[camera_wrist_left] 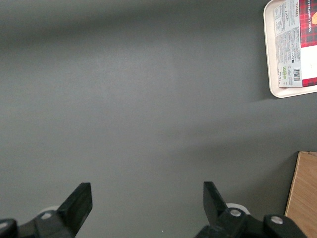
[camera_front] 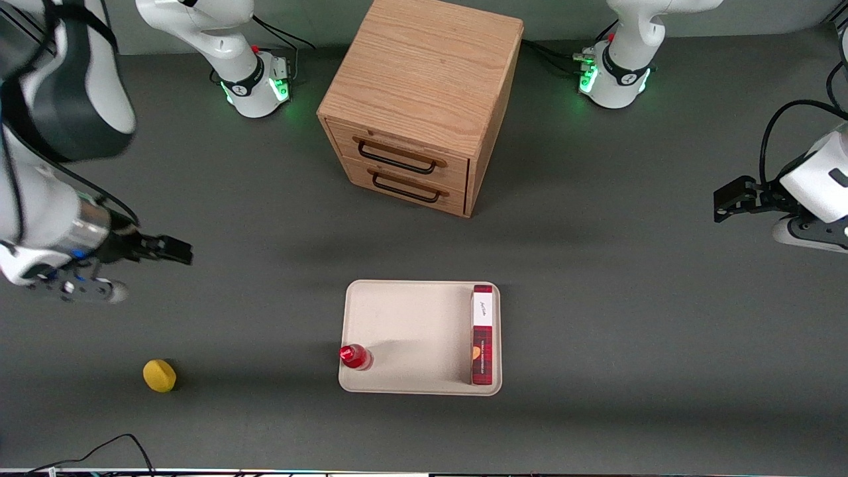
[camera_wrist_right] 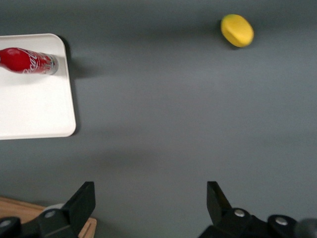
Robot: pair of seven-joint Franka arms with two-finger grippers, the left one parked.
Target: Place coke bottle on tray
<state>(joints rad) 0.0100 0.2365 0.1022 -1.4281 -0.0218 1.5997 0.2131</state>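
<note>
Nearest the front camera, a yellow ball (camera_front: 159, 375) lay on the grey table (camera_front: 596, 331), toward the working arm's end. The tray (camera_front: 411, 331) sat a little farther back, mid-table. The bottle (camera_front: 355, 356) stood upright on the tray, in its near corner on the working arm's side, just inside the rim. A plaid box (camera_front: 483, 334) lay along the tray's edge on the parked arm's side, running from near rim to far rim, well apart from the bottle.

In the right wrist view the bottle (camera_wrist_right: 27, 61) showed its white script against the tray (camera_wrist_right: 34, 109), and the ball (camera_wrist_right: 237, 30) lay well apart from both on bare table.

Farther back, the gripper (camera_front: 173, 250) hung above the table toward the working arm's end, well apart from the tray and holding nothing. In its own wrist view the gripper (camera_wrist_right: 151, 201) had its fingers (camera_wrist_right: 81, 201) spread wide, with only table between them.

Farthest from the camera stood a wooden cabinet (camera_front: 424, 99), both drawers closed, with dark handles facing the tray.
</note>
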